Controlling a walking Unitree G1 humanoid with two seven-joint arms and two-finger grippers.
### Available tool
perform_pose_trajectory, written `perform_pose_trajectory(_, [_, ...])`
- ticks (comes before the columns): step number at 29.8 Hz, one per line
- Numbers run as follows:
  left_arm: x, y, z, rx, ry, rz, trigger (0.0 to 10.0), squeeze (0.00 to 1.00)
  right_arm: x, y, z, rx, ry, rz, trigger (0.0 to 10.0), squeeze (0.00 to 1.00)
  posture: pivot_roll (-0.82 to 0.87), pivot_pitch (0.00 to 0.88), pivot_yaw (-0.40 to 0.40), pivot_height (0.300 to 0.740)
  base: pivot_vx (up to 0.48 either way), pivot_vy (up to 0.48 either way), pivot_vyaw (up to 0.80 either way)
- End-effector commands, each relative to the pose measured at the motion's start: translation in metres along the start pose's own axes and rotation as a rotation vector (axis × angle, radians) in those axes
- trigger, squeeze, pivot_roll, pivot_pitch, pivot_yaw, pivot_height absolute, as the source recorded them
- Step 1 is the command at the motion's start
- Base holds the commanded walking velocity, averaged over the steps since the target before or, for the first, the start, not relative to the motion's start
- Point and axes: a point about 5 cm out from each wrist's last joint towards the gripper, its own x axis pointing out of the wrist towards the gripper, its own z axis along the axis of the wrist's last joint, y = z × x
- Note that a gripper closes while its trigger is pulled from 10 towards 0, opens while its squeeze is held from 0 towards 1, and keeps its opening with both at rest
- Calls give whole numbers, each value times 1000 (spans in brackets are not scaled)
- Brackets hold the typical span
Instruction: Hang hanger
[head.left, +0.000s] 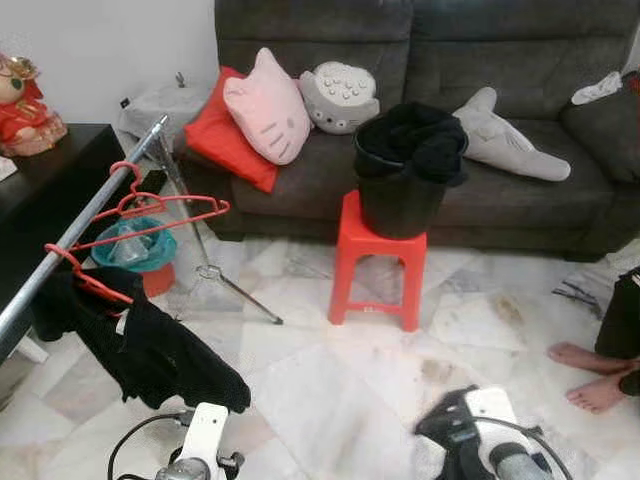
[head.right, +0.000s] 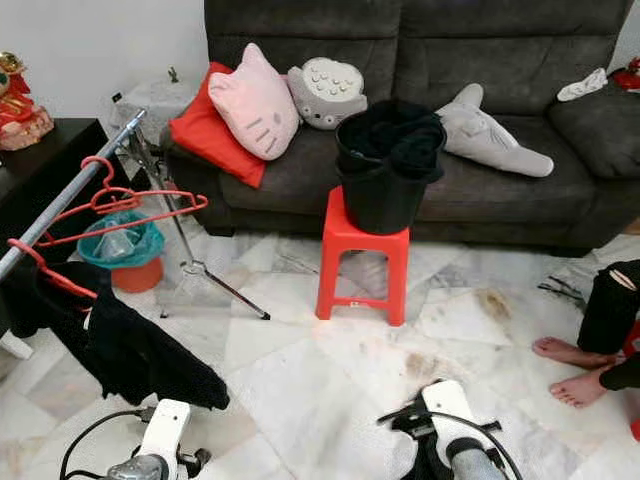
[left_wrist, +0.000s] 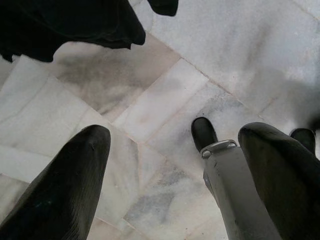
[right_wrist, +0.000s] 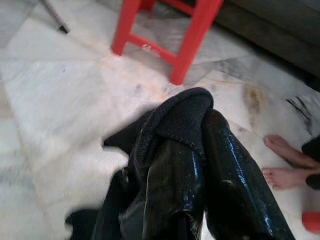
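On the far left a metal rail (head.left: 80, 225) slants across a dark cabinet, carrying two red hangers: an empty hanger (head.left: 160, 212) higher up, and a lower hanger (head.left: 85, 277) with a black garment (head.left: 150, 345) drooping from it toward the floor. Below them, at the bottom edge, the left gripper (left_wrist: 175, 175) hangs over the pale marble floor (head.left: 330, 390) with its two black fingers spread apart and nothing between them. Further right a red stool (head.left: 378, 262) stands before a dark grey sofa (head.left: 520, 60), holding a black bucket (head.left: 398, 195) heaped with dark clothes. At the bottom right the right gripper (right_wrist: 197, 150) is clamped on a piece of black cloth (right_wrist: 182, 117) draped over its fingers. A person's bare feet (head.left: 592, 375) rest on the floor at the right edge.
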Motion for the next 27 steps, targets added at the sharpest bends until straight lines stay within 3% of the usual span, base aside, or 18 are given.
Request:
perform_pose_trajectory(1, [-1,5,-2,23,12,11,10000,0,4,-2,9,-99,-28,65,10000,0,-19,0,43,740,0,0,0])
perform_pose_trajectory(3, [-1,6,-2,25,12,12,10000,0,4,0,9,-149,-28,119,10000,0,-18,0,43,740,0,0,0])
perform_pose_trajectory(6, [-1,6,-2,26,12,14,10000,0,5,0,15,-130,-49,154,10000,0,-15,0,43,740,0,0,0])
perform_pose_trajectory(13, [-1,7,0,22,4,27,10000,0,6,1,20,-186,-58,277,10000,0,-14,0,49,740,0,0,0])
perform_pose_trajectory(19, [-1,8,6,39,-54,40,10000,0,6,-18,23,-366,-37,306,10000,0,-5,0,53,740,0,0,0])
perform_pose_trajectory(21, [-1,8,9,33,-79,42,10000,0,7,-25,29,-325,-51,298,10000,0,1,0,52,740,0,0,0])
perform_pose_trajectory(22, [-1,14,16,39,-116,41,10000,0,8,-27,31,-310,-57,296,10000,0,3,0,52,740,0,0,0])
perform_pose_trajectory(23, [-3,30,43,42,-220,23,10000,0,8,-29,35,-296,-74,302,10000,0,4,0,52,740,0,0,0])
perform_pose_trajectory(24, [-6,38,56,84,-269,18,10000,0,9,-31,40,-298,-91,295,10000,0,8,0,52,740,0,0,0])
perform_pose_trajectory(27, [-6,38,64,124,-296,11,10000,0,12,-36,45,-295,-96,266,10000,0,18,0,51,740,0,0,0])
